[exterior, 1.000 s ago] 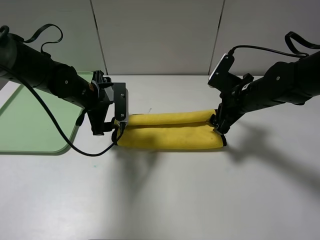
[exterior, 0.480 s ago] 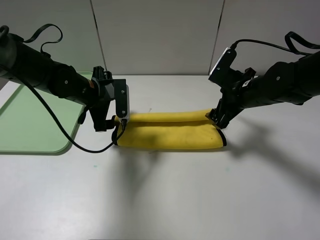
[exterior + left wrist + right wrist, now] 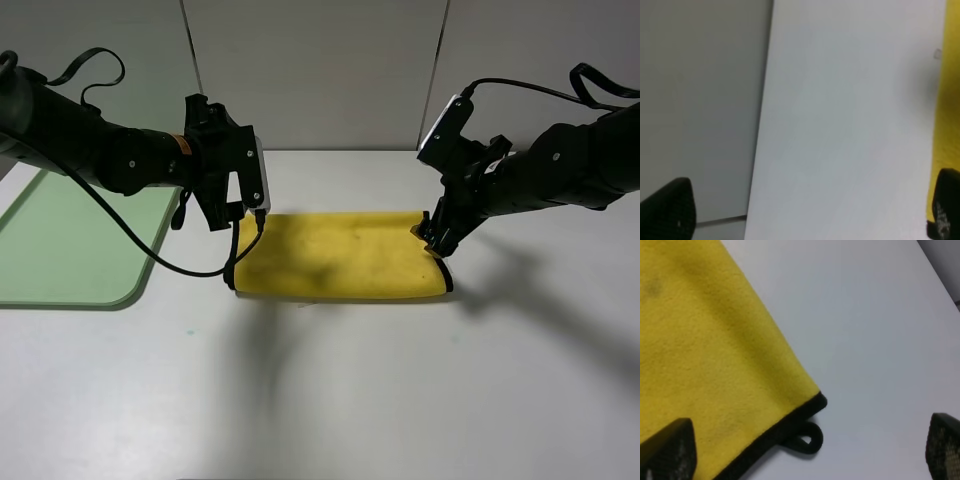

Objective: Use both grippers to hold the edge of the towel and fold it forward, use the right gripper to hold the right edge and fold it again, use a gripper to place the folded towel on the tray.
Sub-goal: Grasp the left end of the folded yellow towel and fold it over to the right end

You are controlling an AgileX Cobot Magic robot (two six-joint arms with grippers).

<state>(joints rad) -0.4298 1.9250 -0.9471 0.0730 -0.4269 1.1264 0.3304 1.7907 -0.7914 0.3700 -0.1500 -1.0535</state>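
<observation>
The yellow towel (image 3: 340, 256) lies flat on the white table, folded once into a long strip. Its black edge (image 3: 771, 437) and small loop tab (image 3: 807, 438) show at one corner in the right wrist view. My right gripper (image 3: 437, 236) hovers just over the towel's right end. There my right gripper (image 3: 805, 450) is open, with that corner and bare table between its fingertips (image 3: 667, 450). My left gripper (image 3: 232, 212) is raised above the towel's far left corner. In the wrist view my left gripper (image 3: 805, 215) is open over bare table, with the towel (image 3: 946, 100) beside one fingertip (image 3: 945, 210). The pale green tray (image 3: 70, 250) lies at the left.
A grey panelled wall (image 3: 320, 70) stands behind the table. A black cable (image 3: 150, 255) hangs from the left arm across the tray's right rim. White table surface (image 3: 330, 390) stretches in front of the towel.
The towel's bulging upper layer has settled flat. My left gripper has lifted up and back off the towel's left end. The right gripper has risen slightly at the right end.
</observation>
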